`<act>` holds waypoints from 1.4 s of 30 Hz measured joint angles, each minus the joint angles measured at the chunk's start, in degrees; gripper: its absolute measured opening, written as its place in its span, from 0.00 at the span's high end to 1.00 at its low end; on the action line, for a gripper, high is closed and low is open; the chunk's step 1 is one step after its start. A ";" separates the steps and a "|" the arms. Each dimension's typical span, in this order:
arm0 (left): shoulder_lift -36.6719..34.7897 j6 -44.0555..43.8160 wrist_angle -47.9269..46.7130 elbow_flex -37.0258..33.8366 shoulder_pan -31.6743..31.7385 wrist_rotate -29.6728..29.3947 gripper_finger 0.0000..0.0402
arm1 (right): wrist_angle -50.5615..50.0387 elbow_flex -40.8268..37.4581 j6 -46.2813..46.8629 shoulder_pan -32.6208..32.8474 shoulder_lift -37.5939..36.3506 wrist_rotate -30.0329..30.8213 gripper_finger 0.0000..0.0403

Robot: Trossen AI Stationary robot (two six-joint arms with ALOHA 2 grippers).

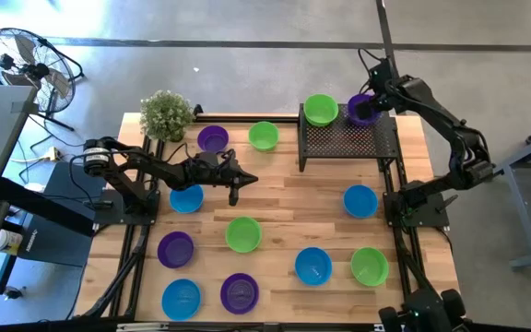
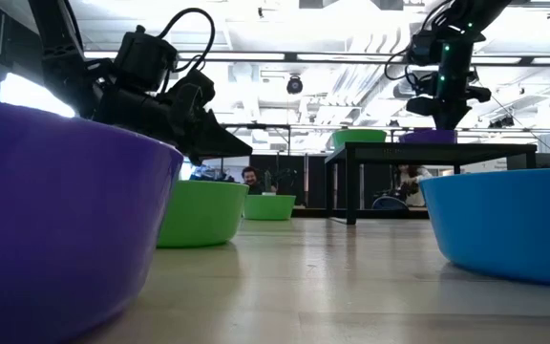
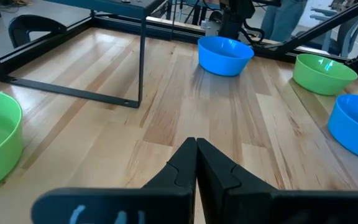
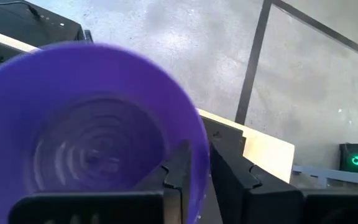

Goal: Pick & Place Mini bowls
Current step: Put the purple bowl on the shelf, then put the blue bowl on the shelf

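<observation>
Left arm: reaches from its base at the worktop's left edge toward the centre, links low and nearly level. Left tool [image 1: 235, 192]: hangs above the worktop's middle-left, pointing nearly level, fingers [image 3: 185, 163] pressed together, nothing between them.

Right arm: rises from its base at the right edge, elbow bent outward, forearm stretched to the far right corner. Right tool [image 1: 367, 109]: fingers [image 4: 180, 167] opening across the rim of a purple bowl [image 4: 92, 124], one inside, one outside.
</observation>
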 joint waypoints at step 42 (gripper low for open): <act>0.00 0.90 0.67 0.00 0.02 -0.02 1.00 | 51.47 -39.63 1.78 40.17 -35.89 -1.66 0.99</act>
